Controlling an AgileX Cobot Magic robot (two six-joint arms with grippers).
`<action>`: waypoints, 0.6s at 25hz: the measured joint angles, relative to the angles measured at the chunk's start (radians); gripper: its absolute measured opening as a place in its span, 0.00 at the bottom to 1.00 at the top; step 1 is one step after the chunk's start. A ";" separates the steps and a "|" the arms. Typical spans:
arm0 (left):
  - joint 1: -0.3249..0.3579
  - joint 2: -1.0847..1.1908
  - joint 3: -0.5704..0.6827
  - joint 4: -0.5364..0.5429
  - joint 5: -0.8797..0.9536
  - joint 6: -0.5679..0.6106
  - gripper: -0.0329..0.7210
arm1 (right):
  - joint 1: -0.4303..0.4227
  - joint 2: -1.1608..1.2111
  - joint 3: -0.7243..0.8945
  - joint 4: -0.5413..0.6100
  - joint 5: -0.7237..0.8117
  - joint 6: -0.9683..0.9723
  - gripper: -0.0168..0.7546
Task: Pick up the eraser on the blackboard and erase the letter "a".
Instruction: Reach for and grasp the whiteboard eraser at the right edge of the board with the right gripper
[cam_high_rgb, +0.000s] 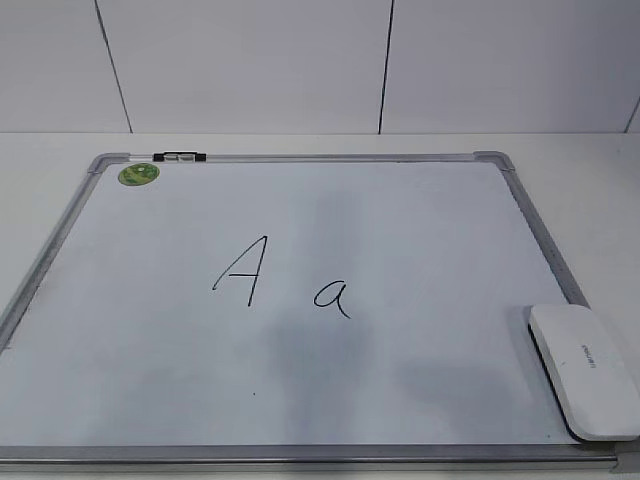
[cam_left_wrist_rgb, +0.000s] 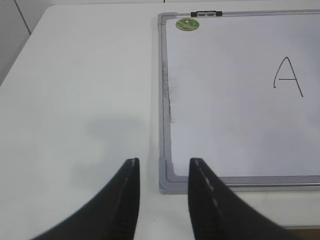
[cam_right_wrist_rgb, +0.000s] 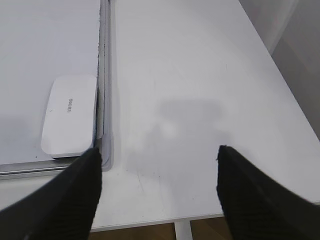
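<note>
The blackboard (cam_high_rgb: 150, 350) is a white board with a silver-grey frame, lying flat on the table. The small black letter "a" (cam_high_rgb: 333, 297) is near its middle, right of a taller capital "A" (cam_high_rgb: 243, 270). The white eraser (cam_high_rgb: 588, 368) lies on the board's near right corner; it also shows in the right wrist view (cam_right_wrist_rgb: 69, 115). My right gripper (cam_right_wrist_rgb: 158, 155) is open and empty, above the bare table just right of that corner. My left gripper (cam_left_wrist_rgb: 163, 167) is open and empty, above the board's near left corner (cam_left_wrist_rgb: 166, 181). Neither gripper shows in the exterior view.
A round green sticker (cam_high_rgb: 139, 174) and a small black-and-silver clip (cam_high_rgb: 180, 156) sit at the board's far left edge. The white table (cam_right_wrist_rgb: 200, 75) extends on both sides of the board; its front edge is near my right gripper. A white panelled wall stands behind.
</note>
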 joint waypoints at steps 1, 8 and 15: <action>0.000 0.000 0.000 0.000 0.000 0.000 0.36 | 0.000 0.000 0.000 0.000 0.000 0.000 0.75; 0.000 0.000 0.000 0.000 0.000 0.000 0.36 | 0.000 0.000 0.000 0.000 0.000 0.000 0.75; 0.000 0.000 0.000 0.000 0.000 0.000 0.36 | 0.002 0.000 0.000 0.011 0.000 -0.002 0.75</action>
